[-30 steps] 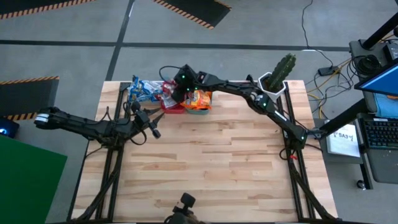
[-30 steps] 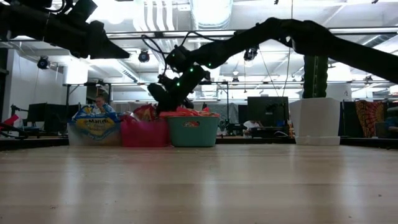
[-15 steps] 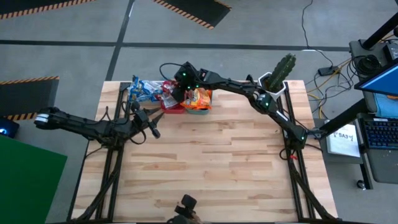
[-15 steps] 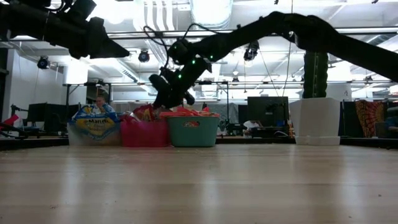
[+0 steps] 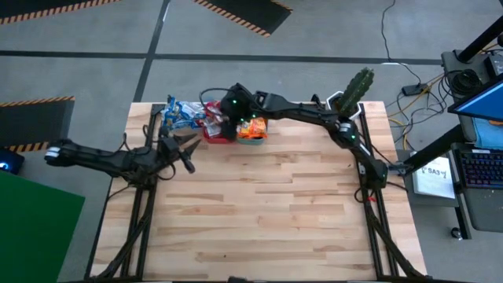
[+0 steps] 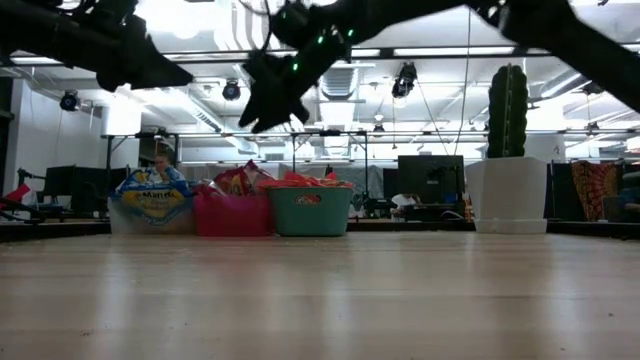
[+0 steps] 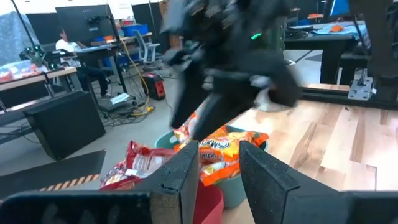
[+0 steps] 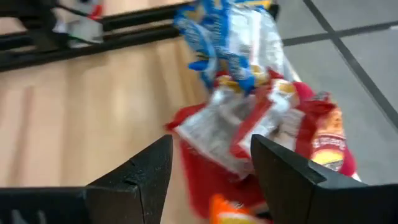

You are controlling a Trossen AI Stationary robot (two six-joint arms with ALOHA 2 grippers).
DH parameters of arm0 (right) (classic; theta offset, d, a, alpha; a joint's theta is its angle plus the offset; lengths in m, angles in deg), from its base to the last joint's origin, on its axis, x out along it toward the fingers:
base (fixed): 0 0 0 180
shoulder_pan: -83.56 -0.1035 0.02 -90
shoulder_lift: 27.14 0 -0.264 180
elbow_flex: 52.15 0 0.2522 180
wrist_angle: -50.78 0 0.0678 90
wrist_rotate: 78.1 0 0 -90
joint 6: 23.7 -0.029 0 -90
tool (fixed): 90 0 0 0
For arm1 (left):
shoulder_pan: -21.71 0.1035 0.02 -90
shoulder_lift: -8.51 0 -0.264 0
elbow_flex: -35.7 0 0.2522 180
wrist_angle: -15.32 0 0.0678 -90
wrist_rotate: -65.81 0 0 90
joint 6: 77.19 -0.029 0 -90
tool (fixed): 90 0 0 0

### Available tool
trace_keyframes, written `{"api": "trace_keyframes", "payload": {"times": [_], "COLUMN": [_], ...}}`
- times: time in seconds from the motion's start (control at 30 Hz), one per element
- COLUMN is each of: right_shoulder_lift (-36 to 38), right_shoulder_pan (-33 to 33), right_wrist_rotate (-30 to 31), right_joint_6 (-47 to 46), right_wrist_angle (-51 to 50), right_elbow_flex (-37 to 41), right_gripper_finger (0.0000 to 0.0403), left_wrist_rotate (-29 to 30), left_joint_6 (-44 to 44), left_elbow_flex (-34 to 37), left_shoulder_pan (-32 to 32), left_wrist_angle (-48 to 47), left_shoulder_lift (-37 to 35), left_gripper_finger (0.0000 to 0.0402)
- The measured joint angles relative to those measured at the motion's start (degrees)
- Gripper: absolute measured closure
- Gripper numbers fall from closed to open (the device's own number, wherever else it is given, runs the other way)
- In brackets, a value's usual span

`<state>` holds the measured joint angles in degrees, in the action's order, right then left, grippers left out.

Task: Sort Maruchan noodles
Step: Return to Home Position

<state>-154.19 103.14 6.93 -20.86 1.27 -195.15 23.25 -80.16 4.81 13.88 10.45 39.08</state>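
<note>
Right tool (image 6: 262,98) is hanging released, fingers spread with nothing between them, up above the red bin (image 6: 232,216) at the far edge of the bench (image 5: 267,212). Left tool (image 5: 183,152) is hanging released and empty too, over the bench's left side, near the clear bin (image 6: 150,222).

Noodles are all sitting in bins as far as I can tell. Blue packets (image 5: 182,112) are in the clear one, red packets (image 5: 211,119) in the red one, and orange packets (image 5: 253,126) in the teal bin (image 6: 310,213). I'm not seeing any loose ones on the wood.

For going home, I'd take the right arm straight up before swinging it back. The packets are heaping over the rims, and a low finger could snag a crinkly corner. Mind the cactus (image 5: 357,85) sitting by that arm's base. The two tools are also hanging pretty near each other, so maybe don't move both at once.

Hard to make out: the right wrist is covering part of the red and teal bins from above, so I'm not getting a packet count. From bench level both tools are showing as dark shapes against the ceiling lights. The opaque bin walls are hiding whatever's lower down.
</note>
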Motion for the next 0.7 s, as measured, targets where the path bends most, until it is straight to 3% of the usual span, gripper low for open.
{"api": "trace_keyframes", "payload": {"times": [0.2,0.5,0.7], "right_shoulder_lift": [10.1,30.62,42.96], "right_shoulder_pan": [-2.42,-7.34,-7.97], "right_wrist_rotate": [0.05,0.03,0.07], "right_joint_6": [1.05,0.3,0.53], "right_wrist_angle": [3.6,25.96,38.09], "right_elbow_flex": [13.29,47.73,66.44], "right_gripper_finger": [0.0197,0.0198,0.0199], "left_wrist_rotate": [0.01,-0.44,-2.72], "left_joint_6": [2.58,3.51,3.4], "left_elbow_flex": [0.0,0.0,0.0], "left_shoulder_pan": [-0.04,-0.04,-0.04], "left_wrist_angle": [-6.38,-11.97,-17.58], "left_shoulder_lift": [-5.98,-11.99,-15.16], "left_gripper_finger": [0.0304,0.0304,0.0304]}}
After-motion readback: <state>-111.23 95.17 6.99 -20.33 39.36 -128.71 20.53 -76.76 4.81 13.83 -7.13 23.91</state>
